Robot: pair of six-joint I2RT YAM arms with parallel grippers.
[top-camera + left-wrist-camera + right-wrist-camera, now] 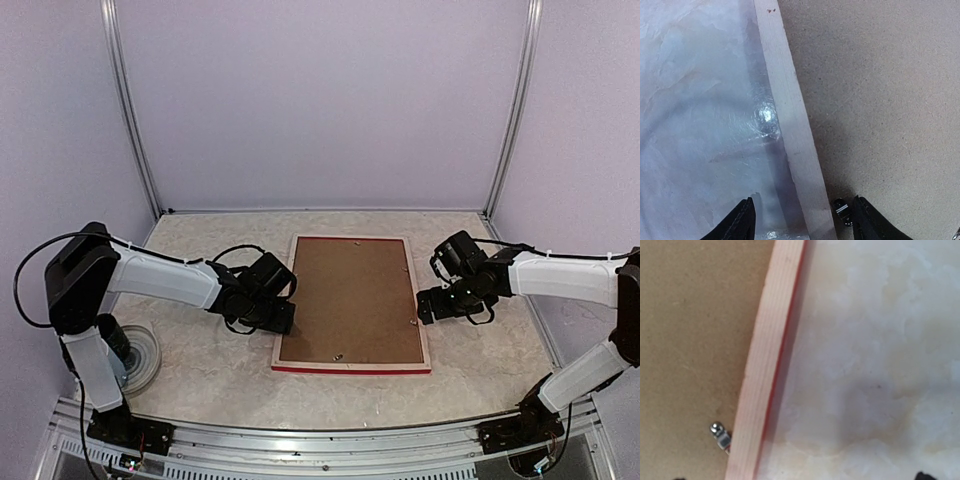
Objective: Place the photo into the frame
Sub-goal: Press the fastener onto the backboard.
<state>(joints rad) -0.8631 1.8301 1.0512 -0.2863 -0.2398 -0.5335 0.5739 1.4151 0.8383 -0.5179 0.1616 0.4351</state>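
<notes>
The frame (pixel 283 312) lies face down on the table, pale wood up, with red showing along its near edge. The brown backing board (pixel 352 300) fills it. The photo is hidden. My left gripper (pixel 284 318) is at the frame's left rail. In the left wrist view its jaws (pixel 804 200) are open and straddle the pale rail (pixel 790 115), touching nothing, with a small metal clip (pixel 841 209) by the right finger. My right gripper (pixel 425 305) is at the right rail (pixel 767 360), open wide (pixel 800 477), with only its fingertips showing. A clip (pixel 720 435) sits on the board beside that rail.
A white round object (pixel 140 358) lies on the marbled table (pixel 200 375) beside the left arm's base. Purple walls close the table in at the back and on both sides.
</notes>
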